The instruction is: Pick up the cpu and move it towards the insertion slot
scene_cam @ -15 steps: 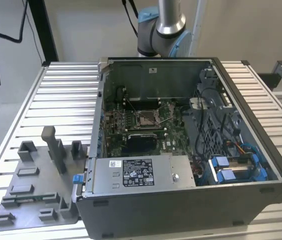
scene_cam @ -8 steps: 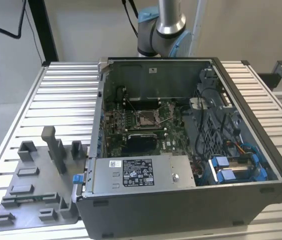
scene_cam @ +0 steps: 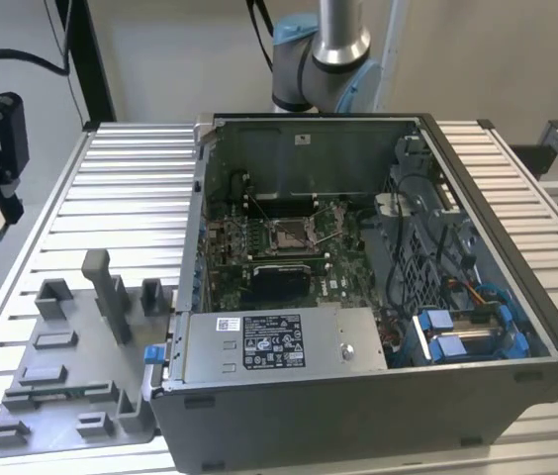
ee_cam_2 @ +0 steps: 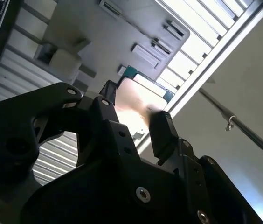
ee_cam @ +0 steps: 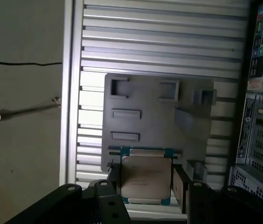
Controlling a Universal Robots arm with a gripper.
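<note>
Black pincer (ee_cam: 147, 180) clamped on the cpu (ee_cam: 145, 176), held clear of the grey tray (ee_cam: 155, 121), the insertion slot (scene_cam: 290, 235) well apart from that tray

Silvery square cpu (ee_cam: 146, 179); metal-framed insertion slot (scene_cam: 289, 235)

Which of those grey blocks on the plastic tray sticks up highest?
The slim grey post on the grey plastic tray; it rises well above the squat blocks around it.

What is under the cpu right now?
In the first wrist view, the cpu, gripped in the end effector, hangs over an edge of the grey plastic tray and the slatted table. Whatever lies directly beneath the chip is covered by it.
</note>
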